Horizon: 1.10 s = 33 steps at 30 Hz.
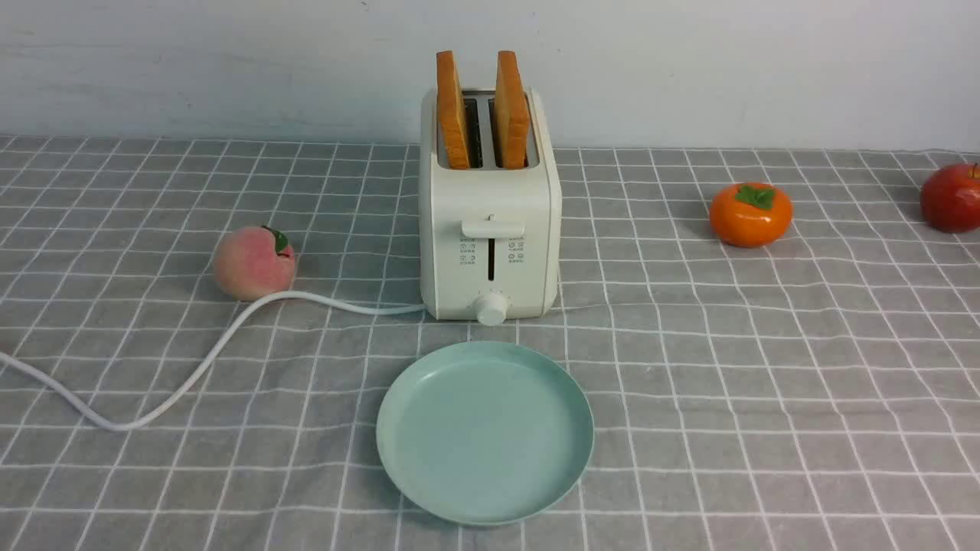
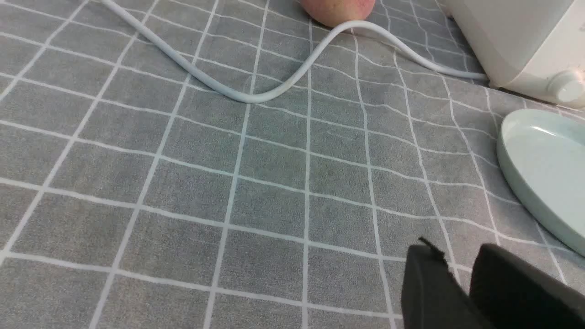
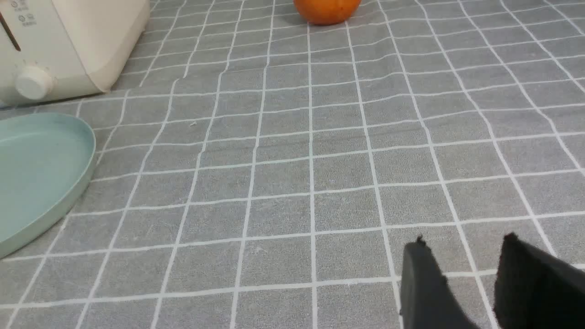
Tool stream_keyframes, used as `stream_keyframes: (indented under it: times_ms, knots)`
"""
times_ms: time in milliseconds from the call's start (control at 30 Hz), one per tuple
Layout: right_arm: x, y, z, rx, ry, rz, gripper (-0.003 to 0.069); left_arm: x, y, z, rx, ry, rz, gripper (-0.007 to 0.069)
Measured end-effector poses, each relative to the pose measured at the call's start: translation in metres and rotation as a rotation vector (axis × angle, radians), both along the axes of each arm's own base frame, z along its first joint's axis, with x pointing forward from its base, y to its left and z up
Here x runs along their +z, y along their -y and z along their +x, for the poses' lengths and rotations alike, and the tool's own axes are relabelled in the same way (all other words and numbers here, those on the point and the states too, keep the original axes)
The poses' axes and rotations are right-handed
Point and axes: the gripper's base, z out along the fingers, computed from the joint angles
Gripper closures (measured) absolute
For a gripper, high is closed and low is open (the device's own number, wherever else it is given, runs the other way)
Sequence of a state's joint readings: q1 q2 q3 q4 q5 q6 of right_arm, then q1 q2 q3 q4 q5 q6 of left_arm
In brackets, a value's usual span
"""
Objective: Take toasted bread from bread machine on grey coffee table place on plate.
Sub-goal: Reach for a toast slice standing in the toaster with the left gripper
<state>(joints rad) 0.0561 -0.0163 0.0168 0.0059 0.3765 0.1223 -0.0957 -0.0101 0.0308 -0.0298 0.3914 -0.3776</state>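
The left claw [image 2: 459,249] hangs low over the desk [image 1: 766,383] with its two black fingers a narrow gap apart, released and holding nothing. The right claw [image 3: 465,242] is likewise released, its fingers set wider apart over bare cloth.

The desk is covered in grey cloth with a white grid pattern. The bread machine [image 1: 490,229], cream-white with two slots, stands upright at the centre rear of the desk, with its control face toward the robot.

The plate [image 1: 485,432], round and pale mint-green, lies flat just in front of the bread machine, apart from it.

The toasted bread is two slices. The left slice [image 1: 452,111] and the right slice [image 1: 511,111] each stand on edge in their own slot, with the upper part above the housing.

An orange persimmon [image 1: 750,214] sits well right of the bread machine. A red apple [image 1: 952,197] sits at the far right edge. A peach [image 1: 253,262] sits to the left.

The white cord [image 1: 337,304] runs from the base of the bread machine, passes just in front of the peach and curves leftward. The lever [image 1: 493,227] is at the upper end of its track, and the round knob [image 1: 491,308] is below it.
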Motion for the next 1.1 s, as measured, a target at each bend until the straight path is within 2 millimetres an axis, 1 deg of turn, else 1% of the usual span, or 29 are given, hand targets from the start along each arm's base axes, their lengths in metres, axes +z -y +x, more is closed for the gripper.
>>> stream_keyframes:
  times_ms: [700, 800, 933, 1033, 1067, 1100]
  knots:
    - [0.000, 0.000, 0.000, 0.000, 0.000, 0.000, 0.0419, 0.002, 0.000, 0.001, 0.001, 0.023, -0.005, 0.0482]
    - [0.000, 0.000, 0.000, 0.000, 0.000, 0.000, 0.0419, 0.008, 0.002, 0.002, 0.001, 0.081, -0.095, 0.0480]
    - [0.000, 0.000, 0.000, -0.001, 0.001, 0.016, 0.0419, 0.020, 0.004, 0.004, 0.018, 0.192, -0.277, 0.0481]
    - [0.003, -0.003, 0.001, -0.010, 0.041, 0.167, 0.0419, 0.033, 0.000, 0.005, 0.057, 0.317, -0.434, 0.0481]
    - [0.003, -0.003, 0.001, -0.012, 0.045, 0.188, 0.0419, 0.034, 0.000, 0.005, 0.063, 0.324, -0.461, 0.0481]
    - [0.008, -0.005, 0.002, -0.021, 0.088, 0.311, 0.0419, 0.041, -0.004, 0.004, 0.100, 0.397, -0.569, 0.0484]
